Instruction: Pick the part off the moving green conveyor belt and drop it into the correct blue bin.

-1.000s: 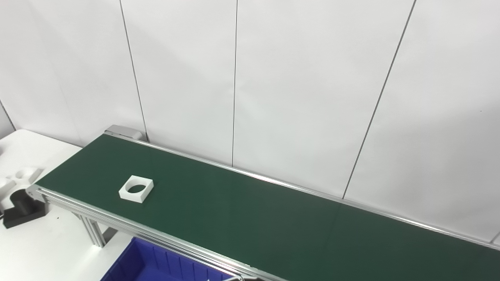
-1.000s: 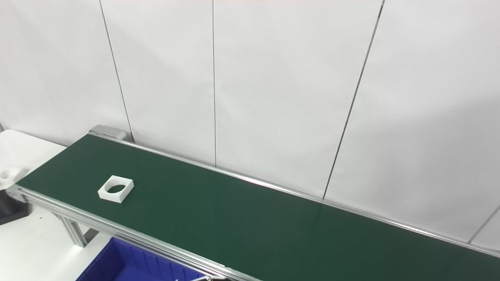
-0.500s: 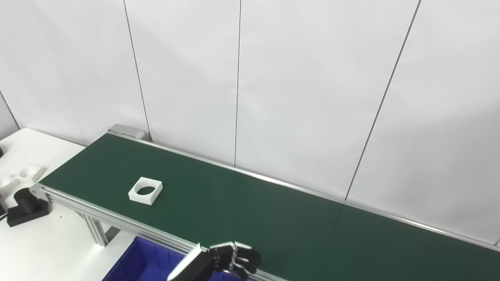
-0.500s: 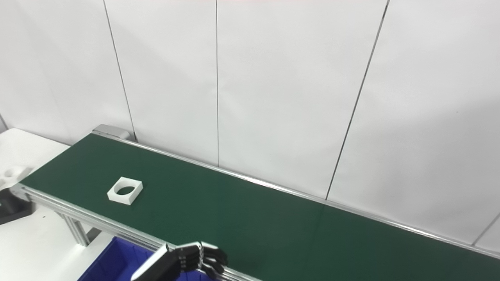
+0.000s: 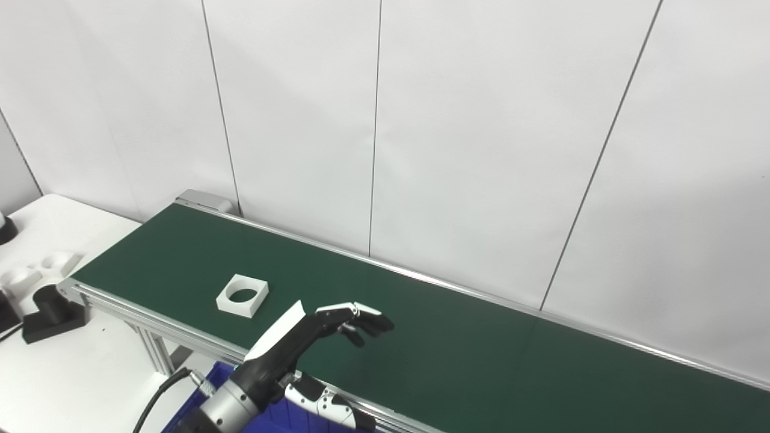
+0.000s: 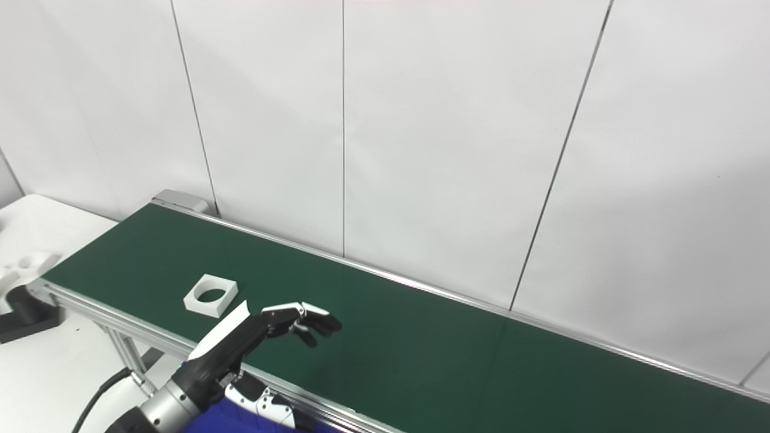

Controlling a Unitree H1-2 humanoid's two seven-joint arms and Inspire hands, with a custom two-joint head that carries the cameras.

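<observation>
White square part (image 5: 242,294) with a round hole is lying on the green conveyor belt (image 5: 481,355), the left hand (image 5: 328,328) hovering beside it, empty, fingers apart; right eye view is showing the blue bin (image 6: 240,418) beneath the arm

No readable text, label, brand, number or sign is showing anywhere in either view. The green conveyor belt (image 5: 421,337) under the robot hand (image 5: 337,325), the white part (image 5: 242,294) to its left and the white wall panels (image 5: 481,150) beyond it are all showing plain, unmarked surfaces.
</observation>
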